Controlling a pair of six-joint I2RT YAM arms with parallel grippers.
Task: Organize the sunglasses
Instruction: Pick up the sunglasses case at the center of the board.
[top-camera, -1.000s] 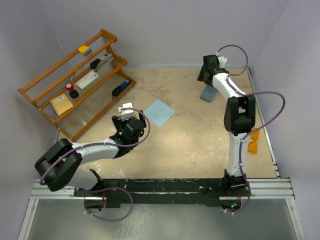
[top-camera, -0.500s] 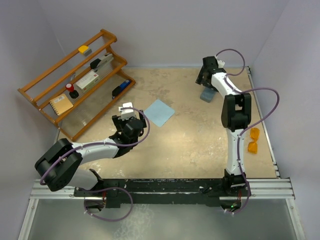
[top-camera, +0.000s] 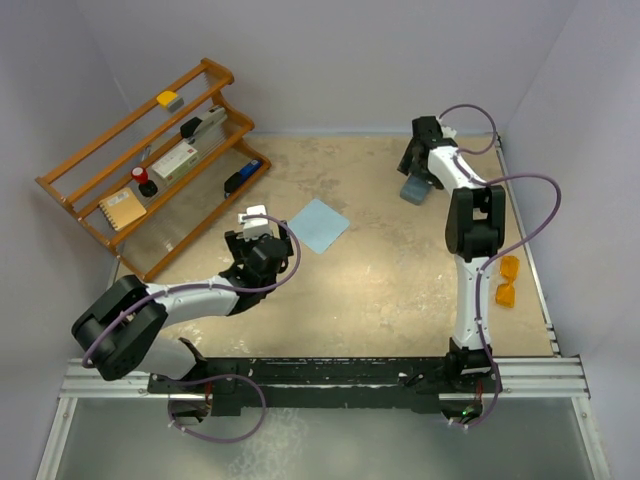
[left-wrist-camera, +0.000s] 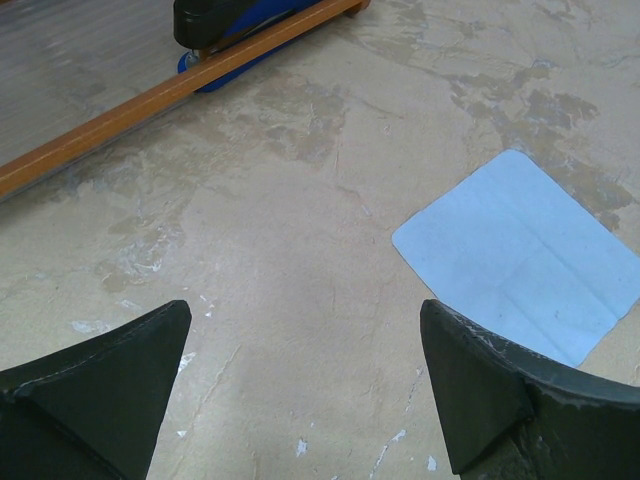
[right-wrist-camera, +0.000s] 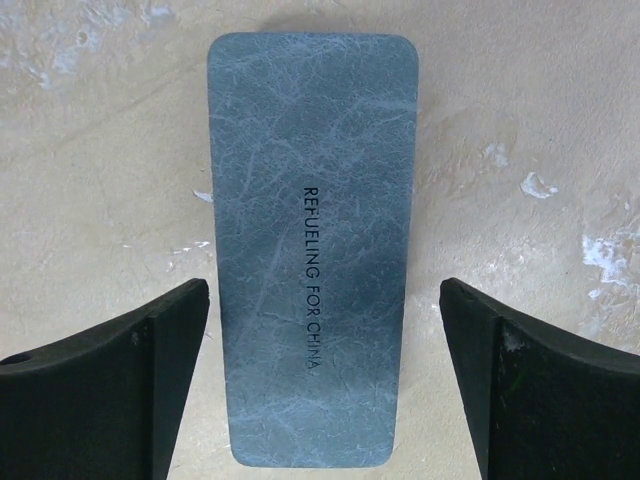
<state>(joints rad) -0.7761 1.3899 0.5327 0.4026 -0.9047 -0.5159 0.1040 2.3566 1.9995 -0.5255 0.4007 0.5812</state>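
The orange sunglasses (top-camera: 508, 281) lie on the table near the right edge, beside the right arm's forearm. A grey-blue glasses case (top-camera: 413, 190) lies flat at the back right. My right gripper (top-camera: 419, 166) hovers over it, open. In the right wrist view the case (right-wrist-camera: 313, 200), stamped with dark lettering, lies lengthwise between the spread fingers of the right gripper (right-wrist-camera: 322, 288), untouched. A light blue cloth (top-camera: 319, 225) lies mid-table. My left gripper (top-camera: 256, 232) is open just left of it, with only bare table between its fingers. The left wrist view shows the left gripper (left-wrist-camera: 305, 305) and the cloth (left-wrist-camera: 520, 255).
A wooden tiered rack (top-camera: 150, 165) stands at the back left, holding a notebook, a stapler and other small items. Its lowest rail (left-wrist-camera: 150, 100) and a blue-black stapler (left-wrist-camera: 230, 25) lie ahead of the left gripper. Walls close in on three sides.
The right gripper shifted slightly right and nearer, over the case. The right forearm swung, so the sunglasses show more fully. The left arm stayed still.
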